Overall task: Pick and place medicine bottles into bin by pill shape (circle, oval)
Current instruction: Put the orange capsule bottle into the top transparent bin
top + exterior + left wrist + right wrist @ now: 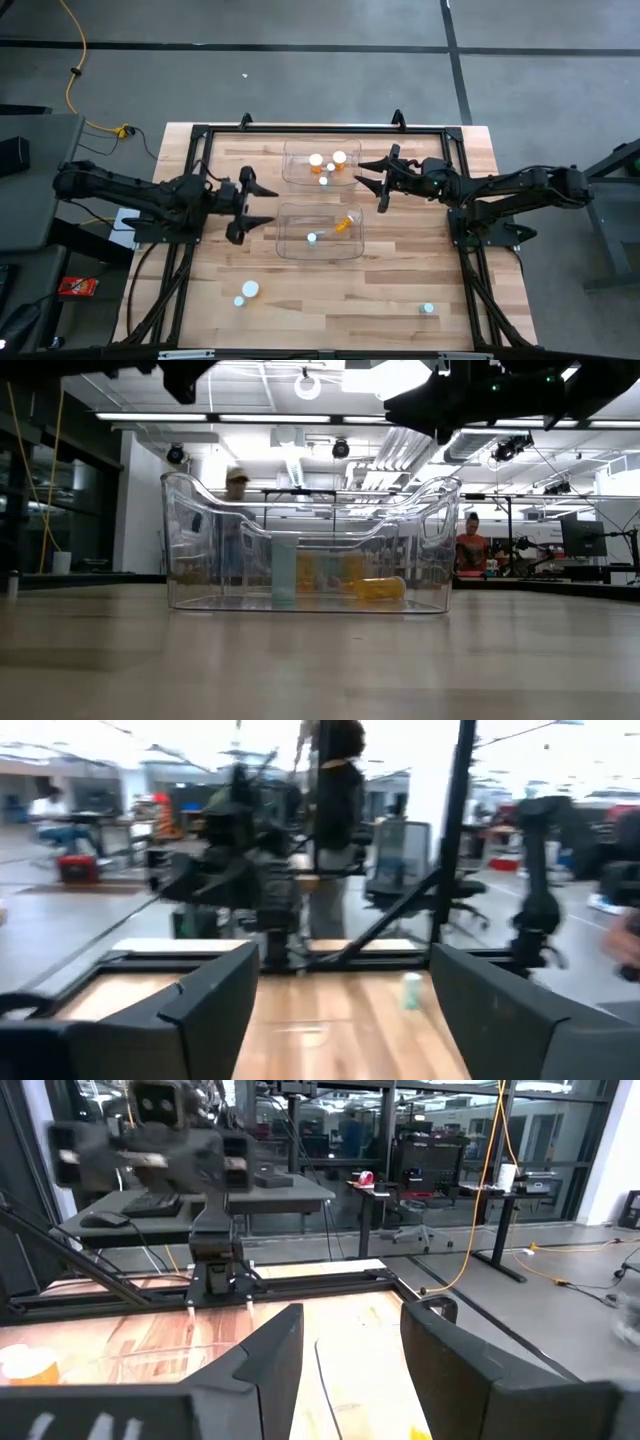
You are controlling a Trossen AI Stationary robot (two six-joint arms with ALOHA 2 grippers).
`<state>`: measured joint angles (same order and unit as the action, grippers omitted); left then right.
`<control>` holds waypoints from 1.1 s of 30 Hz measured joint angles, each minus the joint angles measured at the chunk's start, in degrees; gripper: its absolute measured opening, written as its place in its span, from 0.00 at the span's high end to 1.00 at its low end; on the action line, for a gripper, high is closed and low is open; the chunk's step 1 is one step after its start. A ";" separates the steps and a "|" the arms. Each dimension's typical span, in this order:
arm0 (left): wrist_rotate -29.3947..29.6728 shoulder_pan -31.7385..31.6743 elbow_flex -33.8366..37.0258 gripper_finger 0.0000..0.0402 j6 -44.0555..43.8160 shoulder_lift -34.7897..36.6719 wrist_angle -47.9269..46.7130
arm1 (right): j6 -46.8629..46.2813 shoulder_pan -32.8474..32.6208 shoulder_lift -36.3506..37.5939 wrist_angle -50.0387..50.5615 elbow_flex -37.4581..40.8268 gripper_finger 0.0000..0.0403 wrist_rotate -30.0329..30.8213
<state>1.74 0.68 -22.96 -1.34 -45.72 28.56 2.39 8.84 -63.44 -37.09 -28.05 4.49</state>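
Left gripper (262, 204) hangs just beside the near bin's (290, 250) left edge, fingers spread wide, nothing held; right gripper (372, 176) sits just off the far bin's (296, 176) right edge, less widely open and empty. Far bin holds four white-capped bottles (328, 163); near bin holds an orange bottle (343, 225) on its side and a pale one (311, 238). Two bottles (247, 292) stand loose on the table (400, 290) at front left, another (428, 308) at front right.

Your table (400, 280) is pale striped wood framed in black; both arms are dark. Your two bins (320, 232) are clear. Bottles: translucent orange with white caps (339, 158), one orange lying flat (379, 588), pale teal (284, 568), whitish ones (249, 289) outside. Yellow cable (70, 60) on grey floor.
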 joint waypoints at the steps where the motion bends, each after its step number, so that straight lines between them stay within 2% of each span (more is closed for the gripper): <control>1: 0.07 1.21 -0.80 0.28 0.01 -0.48 -0.42 | 0.00 0.00 0.00 0.15 0.00 0.60 0.00; 3: 1.88 3.85 -2.87 0.26 0.62 -1.52 -2.85 | 0.00 0.00 -0.02 0.19 0.00 0.60 0.00; 6: 8.81 8.32 -7.21 0.24 2.73 -3.89 -9.67 | 0.00 0.00 -0.02 0.45 0.00 0.60 0.00; 9: 15.26 12.18 -12.72 0.24 3.05 -6.78 -20.95 | 0.00 0.02 -0.02 0.45 0.00 0.60 0.00; 11: 16.76 14.38 -16.95 0.24 2.07 -8.59 -29.29 | 0.00 0.00 -0.02 0.45 0.00 0.60 0.00; 17: 16.90 21.24 -27.99 0.24 -6.93 -15.46 -49.58 | -0.28 0.00 -0.02 0.61 0.00 0.60 0.00; 23: 16.88 28.64 -34.62 0.24 -18.51 -24.58 -64.25 | -1.07 0.00 -0.02 0.86 -0.02 0.60 0.00; 26: 16.87 32.08 -35.92 0.25 -22.12 -29.18 -68.09 | -1.05 0.01 -0.02 0.89 -0.02 0.60 0.00; 33: 14.07 38.17 -36.06 0.25 -27.29 -37.29 -67.94 | -1.05 0.00 -0.02 0.97 -0.02 0.60 0.00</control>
<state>15.81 38.85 -59.02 -28.63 -83.02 -39.38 1.34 8.84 -63.46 -36.12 -28.08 4.49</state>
